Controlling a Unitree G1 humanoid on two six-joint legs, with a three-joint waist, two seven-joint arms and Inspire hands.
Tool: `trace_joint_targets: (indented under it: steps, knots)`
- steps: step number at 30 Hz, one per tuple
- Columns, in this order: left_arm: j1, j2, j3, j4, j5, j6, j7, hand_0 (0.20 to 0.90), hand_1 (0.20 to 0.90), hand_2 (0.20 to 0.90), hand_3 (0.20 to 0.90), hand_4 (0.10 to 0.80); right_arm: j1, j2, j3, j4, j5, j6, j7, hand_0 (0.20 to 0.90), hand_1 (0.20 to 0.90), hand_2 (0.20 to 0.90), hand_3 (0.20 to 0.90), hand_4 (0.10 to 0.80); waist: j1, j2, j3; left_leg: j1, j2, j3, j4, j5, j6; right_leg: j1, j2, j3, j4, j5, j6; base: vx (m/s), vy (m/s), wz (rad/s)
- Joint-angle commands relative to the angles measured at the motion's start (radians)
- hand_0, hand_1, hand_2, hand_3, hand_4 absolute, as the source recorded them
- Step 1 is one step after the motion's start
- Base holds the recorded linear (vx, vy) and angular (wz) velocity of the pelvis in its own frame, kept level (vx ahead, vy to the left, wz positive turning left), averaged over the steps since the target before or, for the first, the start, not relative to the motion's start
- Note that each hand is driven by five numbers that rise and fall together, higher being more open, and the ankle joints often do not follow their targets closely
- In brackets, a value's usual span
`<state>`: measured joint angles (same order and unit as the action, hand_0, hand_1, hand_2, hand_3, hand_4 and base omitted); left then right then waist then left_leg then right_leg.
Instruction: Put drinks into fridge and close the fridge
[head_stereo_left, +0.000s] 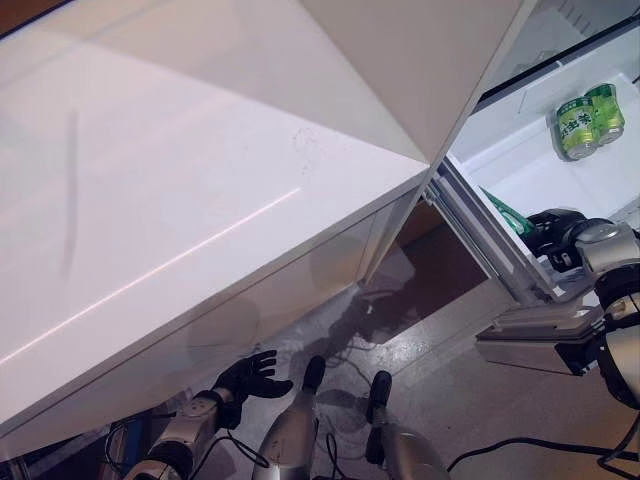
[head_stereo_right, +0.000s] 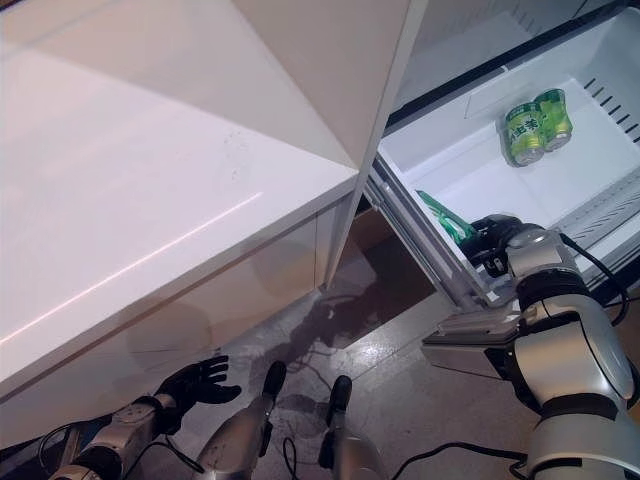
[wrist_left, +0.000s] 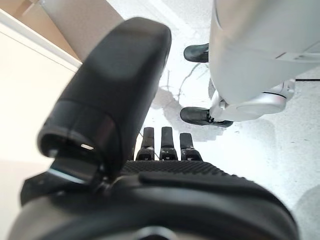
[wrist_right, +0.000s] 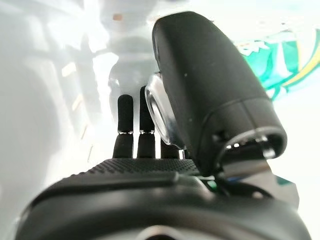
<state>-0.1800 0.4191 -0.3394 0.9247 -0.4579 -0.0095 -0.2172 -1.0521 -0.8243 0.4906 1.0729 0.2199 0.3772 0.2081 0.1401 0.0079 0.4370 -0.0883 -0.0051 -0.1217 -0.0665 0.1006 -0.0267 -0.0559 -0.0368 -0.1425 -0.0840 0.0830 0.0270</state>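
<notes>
The fridge (head_stereo_right: 600, 140) stands open at the right, with a white inside. Green cans (head_stereo_right: 537, 125) lie together in its pulled-out drawer. A green drink (head_stereo_right: 445, 215) lies tilted at the drawer's front edge. My right hand (head_stereo_right: 497, 242) is right against it, at the fridge's front rail. In the right wrist view its fingers (wrist_right: 125, 125) are straight, and the drink's green and white label (wrist_right: 272, 65) shows past the thumb. My left hand (head_stereo_left: 250, 378) hangs low by the floor under the white counter, open and empty.
A large white counter (head_stereo_left: 180, 200) stands at the left and middle. A white panel (head_stereo_left: 420, 60), maybe the fridge door, stands above its corner. A grey ledge (head_stereo_left: 530, 340) juts out below the fridge. Grey floor (head_stereo_left: 450, 390) lies below.
</notes>
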Motion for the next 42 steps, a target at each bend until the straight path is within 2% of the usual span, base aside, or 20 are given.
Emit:
trace_joint_targets:
  steps: [1,3,5,7,11,15,19,24,27,32,37,42]
  knots:
    - [0.065,0.005,-0.009,-0.005,-0.012,-0.026,0.016,0.9,0.9,0.9,0.9,0.8,-0.122,-0.154,-0.029,-0.262,0.218,-0.173,-0.303,0.9,0.9,0.9,0.9,0.8,-0.02,-0.037,-0.062,-0.016,-0.014,0.031,0.043,-0.029,0.025,-0.041,0.009,0.035,0.126,-0.035,-0.014,0.015,0.051,-0.08]
    - [0.082,0.0,0.005,-0.001,-0.009,-0.035,0.016,0.9,0.9,0.9,0.9,0.8,-0.072,-0.172,-0.124,-0.349,0.276,-0.264,-0.431,0.9,0.9,0.9,0.9,0.8,-0.034,-0.041,-0.07,-0.009,-0.013,0.037,0.044,-0.036,0.027,-0.039,0.011,0.044,0.128,-0.037,-0.012,0.018,0.04,-0.08]
    - [0.098,-0.02,0.018,0.014,-0.004,-0.049,0.018,0.9,0.9,0.9,0.9,0.8,0.037,-0.172,-0.317,-0.478,0.297,-0.434,-0.634,0.9,0.9,0.9,0.9,0.8,-0.061,-0.04,-0.084,-0.002,-0.012,0.047,0.045,-0.044,0.03,-0.036,0.013,0.062,0.129,-0.04,-0.008,0.024,0.059,-0.07]
    - [0.1,-0.032,0.016,0.019,-0.007,-0.047,0.02,0.9,0.9,0.9,0.9,0.8,0.117,-0.158,-0.437,-0.522,0.29,-0.541,-0.746,0.9,0.9,0.9,0.9,0.8,-0.075,-0.036,-0.096,0.005,-0.014,0.052,0.046,-0.05,0.032,-0.033,0.013,0.072,0.129,-0.041,-0.005,0.022,0.049,-0.04]
    - [0.089,-0.05,0.004,0.033,-0.017,-0.04,0.026,0.9,0.9,0.9,0.9,0.8,0.257,-0.128,-0.58,-0.553,0.31,-0.672,-0.863,0.9,0.9,0.9,0.9,0.8,-0.097,-0.031,-0.112,0.014,-0.018,0.06,0.048,-0.058,0.037,-0.027,0.01,0.087,0.125,-0.039,0.0,0.006,0.044,-0.07]
    - [0.076,-0.064,-0.01,0.05,-0.021,-0.039,0.035,0.9,0.9,0.9,0.9,0.8,0.36,-0.092,-0.66,-0.516,0.422,-0.759,-0.861,0.9,0.9,0.9,0.9,0.8,-0.115,-0.03,-0.126,0.024,-0.019,0.076,0.053,-0.066,0.038,-0.021,0.005,0.1,0.12,-0.034,0.004,-0.021,0.01,-0.08]
    - [0.079,-0.073,-0.009,0.058,0.002,-0.031,0.045,0.9,0.9,0.9,0.9,0.8,0.424,-0.043,-0.697,-0.474,0.533,-0.765,-0.797,0.9,0.9,0.9,0.9,0.8,-0.118,-0.032,-0.136,0.028,-0.021,0.09,0.079,-0.081,0.041,-0.009,-0.004,0.103,0.119,-0.032,0.005,-0.021,-0.017,-0.17]
    - [0.1,-0.083,0.0,0.098,0.039,-0.029,0.038,0.9,0.9,0.9,0.9,0.8,0.485,0.056,-0.731,-0.442,0.722,-0.746,-0.7,0.9,0.9,0.9,0.9,0.8,-0.111,-0.03,-0.15,0.043,-0.022,0.113,0.14,-0.108,0.047,0.024,-0.026,0.082,0.155,-0.051,0.001,0.06,-0.028,-0.16]
    - [0.102,-0.088,-0.002,0.1,0.05,-0.025,0.037,0.9,0.9,0.9,0.9,0.8,0.486,0.082,-0.733,-0.434,0.726,-0.728,-0.691,0.9,0.9,0.9,0.9,0.8,-0.109,-0.025,-0.142,0.037,-0.026,0.114,0.198,-0.128,0.051,0.026,-0.038,0.073,0.202,-0.072,-0.007,0.059,-0.005,-0.07]
    - [0.111,-0.095,0.001,0.09,0.064,-0.006,0.03,0.9,0.9,0.9,0.9,0.8,0.495,0.111,-0.727,-0.433,0.728,-0.681,-0.668,0.9,0.9,0.9,0.9,0.8,-0.109,-0.022,-0.106,-0.003,-0.042,0.118,0.37,-0.201,0.065,0.006,-0.057,0.067,0.334,-0.127,-0.025,0.064,0.007,0.02]
    - [0.095,-0.099,-0.017,0.067,0.037,-0.034,0.046,0.9,0.9,0.9,0.9,0.8,0.46,0.137,-0.699,-0.433,0.831,-0.645,-0.623,0.9,0.9,0.9,0.9,0.8,-0.11,-0.019,-0.055,-0.13,-0.058,0.128,0.562,-0.288,0.1,-0.114,-0.075,0.071,0.527,-0.193,-0.052,-0.125,0.032,0.05]
    - [0.067,-0.104,-0.008,0.025,-0.005,-0.032,0.08,0.9,0.9,0.9,0.9,0.8,0.416,0.157,-0.669,-0.419,0.884,-0.598,-0.522,0.9,0.9,0.9,0.9,0.8,-0.102,-0.019,-0.028,-0.244,-0.074,0.128,0.731,-0.359,0.123,-0.233,-0.071,0.084,0.707,-0.257,-0.077,-0.106,0.033,0.04]
